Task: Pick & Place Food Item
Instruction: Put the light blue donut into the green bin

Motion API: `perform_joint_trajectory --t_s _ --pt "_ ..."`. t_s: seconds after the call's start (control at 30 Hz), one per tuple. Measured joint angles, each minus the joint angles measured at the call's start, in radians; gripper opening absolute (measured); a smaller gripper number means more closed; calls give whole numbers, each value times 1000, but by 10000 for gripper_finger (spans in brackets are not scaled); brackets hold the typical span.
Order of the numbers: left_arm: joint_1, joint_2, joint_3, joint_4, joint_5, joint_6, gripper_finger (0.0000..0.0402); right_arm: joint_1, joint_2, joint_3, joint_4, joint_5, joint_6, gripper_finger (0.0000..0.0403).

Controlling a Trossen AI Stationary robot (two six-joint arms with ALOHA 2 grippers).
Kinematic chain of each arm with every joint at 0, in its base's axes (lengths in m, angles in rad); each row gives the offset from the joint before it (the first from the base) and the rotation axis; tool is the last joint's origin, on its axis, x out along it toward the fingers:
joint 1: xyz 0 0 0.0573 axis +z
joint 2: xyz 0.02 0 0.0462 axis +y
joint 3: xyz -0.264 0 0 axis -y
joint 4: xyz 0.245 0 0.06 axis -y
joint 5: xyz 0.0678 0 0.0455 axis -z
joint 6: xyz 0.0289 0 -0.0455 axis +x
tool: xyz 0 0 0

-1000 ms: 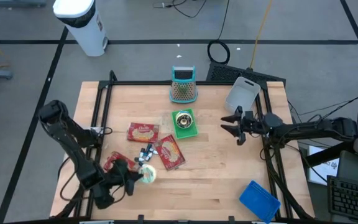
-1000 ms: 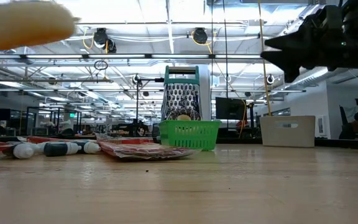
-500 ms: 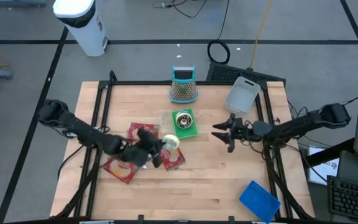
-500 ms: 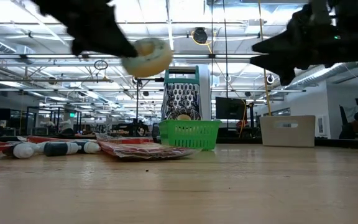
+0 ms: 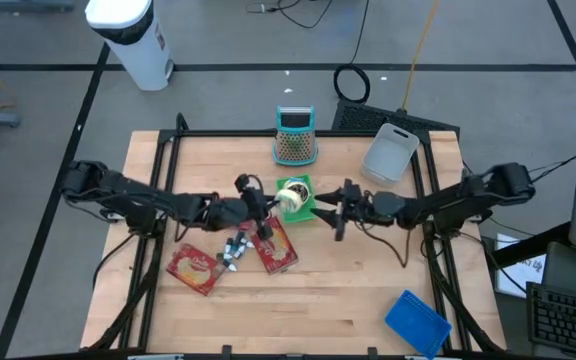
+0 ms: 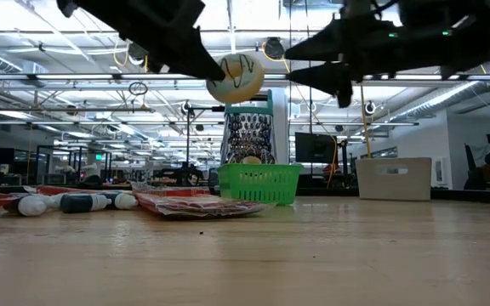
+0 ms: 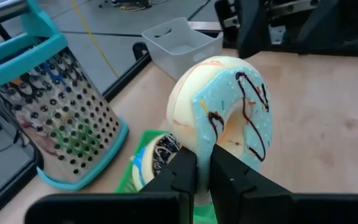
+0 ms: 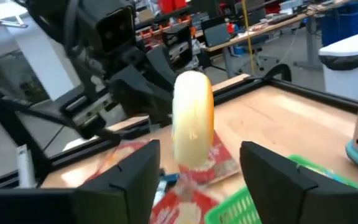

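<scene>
A doughnut with pale blue icing and dark drizzle (image 7: 225, 118) hangs in the air over the green basket (image 5: 308, 211), with my left gripper (image 5: 274, 203) shut on it. The basket stands on the table mid-far, and a second drizzled doughnut (image 7: 156, 155) lies in it. My right gripper (image 5: 332, 212) is open and level, and it reaches in from the table's right. Its fingertips (image 6: 289, 66) stop a little short of the held doughnut (image 6: 235, 78), which it sees edge-on (image 8: 193, 118). My left gripper pinches the doughnut's ring at its lower edge (image 7: 207, 142) between its two fingers, one on the iced face and one on the plain face. The fingers come from the table's left, slanting slightly down. The doughnut stands on edge, lifted clear above the basket.
A teal-framed grater (image 5: 294, 137) stands at the far edge, with a white bin (image 5: 389, 153) to its right. Red food packets (image 5: 190, 268) (image 5: 278, 247) and small bottles (image 5: 233, 250) lie left of centre. A blue item (image 5: 416, 322) lies at the near right corner.
My left gripper has carried the doughnut from the near left part of the table up and toward the basket, rolling its wrist, so the doughnut now stands on edge over the basket. My right gripper has moved toward the table's left, up close to the doughnut.
</scene>
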Motion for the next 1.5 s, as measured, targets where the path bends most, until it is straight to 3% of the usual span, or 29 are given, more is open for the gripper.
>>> perform_joint_trajectory --t_s 0.23,0.37,0.53,1.3,1.4,1.5 --pt "38 0 0 10 54 14 30 -51 112 100 0 -43 0 252" --pt "40 0 0 12 55 14 31 -72 152 134 36 -127 4 258" --pt "40 0 0 12 68 15 31 -84 178 155 36 -134 7 250" --pt "40 0 0 25 72 -54 32 -82 178 156 -1 -135 4 51" --pt "43 0 0 25 81 -81 52 -82 178 156 -2 -135 4 37" --pt "43 0 0 30 103 -107 98 -82 178 156 -2 -135 4 33"
